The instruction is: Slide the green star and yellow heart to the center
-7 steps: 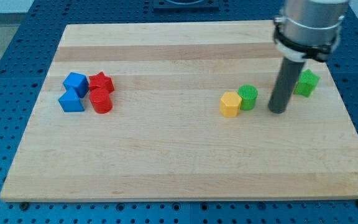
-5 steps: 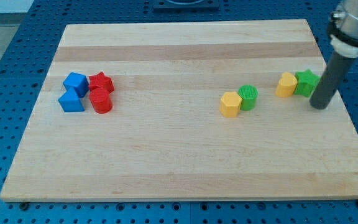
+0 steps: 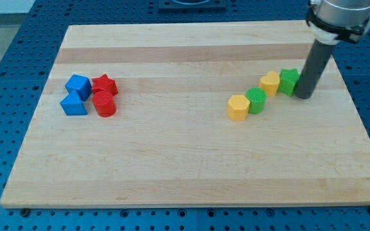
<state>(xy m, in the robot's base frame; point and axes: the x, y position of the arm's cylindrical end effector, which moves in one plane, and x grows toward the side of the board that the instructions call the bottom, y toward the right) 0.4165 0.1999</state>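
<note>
The arm was cut off by the upper right edge of the frame, so only its grey collar and the dark rod below it showed; there was no claw anywhere in view, so nothing could be said of one being released or clenched. My tip (image 3: 302, 96) stood on the wooden tabletop (image 3: 185, 173) in the right part of the frame, pressed against the right side of the green star (image 3: 289, 81), whose right edge the rod partly hid. The yellow heart (image 3: 270, 83) touched the star's left side, its heart outline hard to make out at this size. Just below and left of that pair sat a green cylinder (image 3: 256, 101) with a ribbed top, touching a yellow block (image 3: 238, 107) that looked hexagonal. All four formed a slanted line falling toward the frame's centre.

Well apart, at the left of the frame, four blocks huddled together: a blue cube (image 3: 78, 85), a blue wedge-like block (image 3: 73, 104), a red star (image 3: 105, 84) and a red cylinder (image 3: 104, 103). The blocks looked like matte plastic. The tabletop showed pale grain in long bands and lay on a blue perforated surface (image 3: 5, 64).
</note>
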